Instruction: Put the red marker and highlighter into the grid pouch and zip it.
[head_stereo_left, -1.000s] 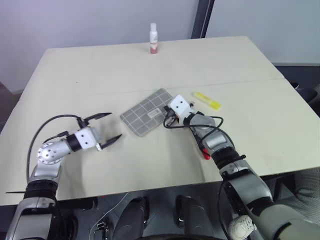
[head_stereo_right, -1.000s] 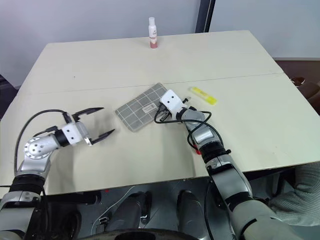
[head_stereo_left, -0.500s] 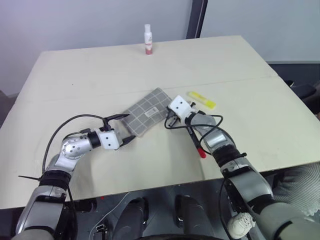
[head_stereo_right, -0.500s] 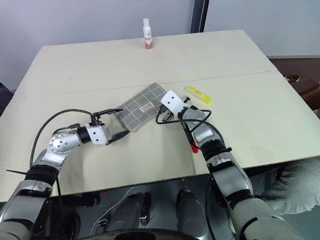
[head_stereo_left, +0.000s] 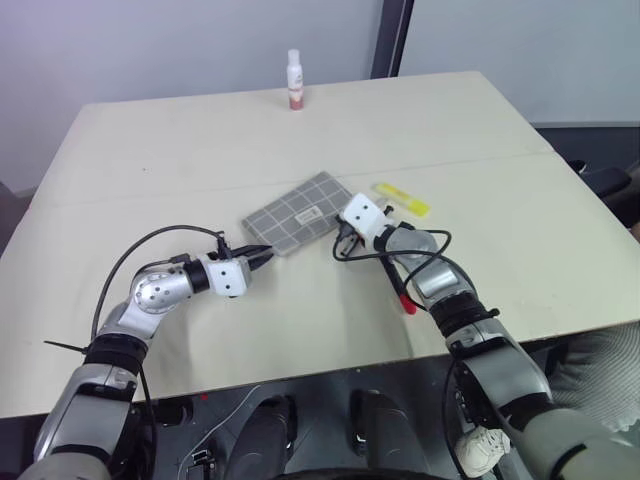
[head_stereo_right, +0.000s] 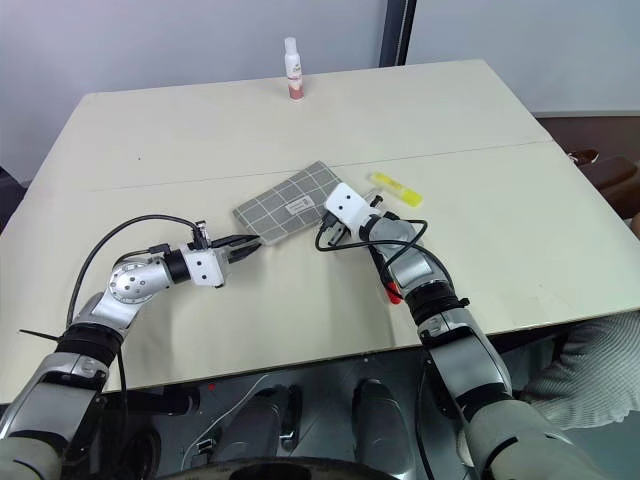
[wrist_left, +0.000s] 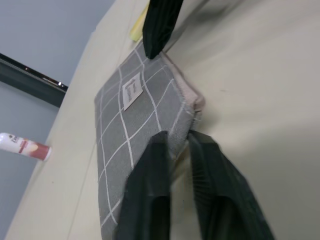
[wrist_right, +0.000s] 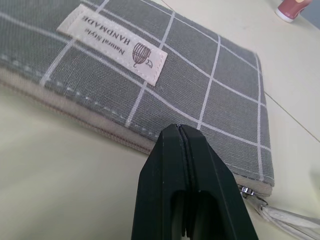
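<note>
The grid pouch (head_stereo_left: 296, 212) lies flat at the table's middle, grey with white lines and a small white label (wrist_right: 112, 49). My left gripper (wrist_left: 176, 137) is shut on the pouch's near-left corner, with the fabric edge pinched between its black fingers (wrist_left: 157, 155). My right gripper (wrist_right: 181, 131) is shut with nothing in it, its tips at the pouch's zipper edge, close to the zipper pull (wrist_right: 251, 193). The red marker (head_stereo_left: 398, 287) lies on the table, partly under my right forearm. Just right of the pouch lies the yellow highlighter (head_stereo_left: 402, 200).
A white bottle with a red label (head_stereo_left: 293, 80) stands at the table's far edge. A seam runs across the beige table (head_stereo_left: 150, 150) behind the pouch. A black cable loops off my right wrist, above the table beside the pouch.
My left gripper came in from the left to the pouch's corner and went from wide open to shut on it. The pouch has turned and shifted slightly away. The right gripper stayed put.
</note>
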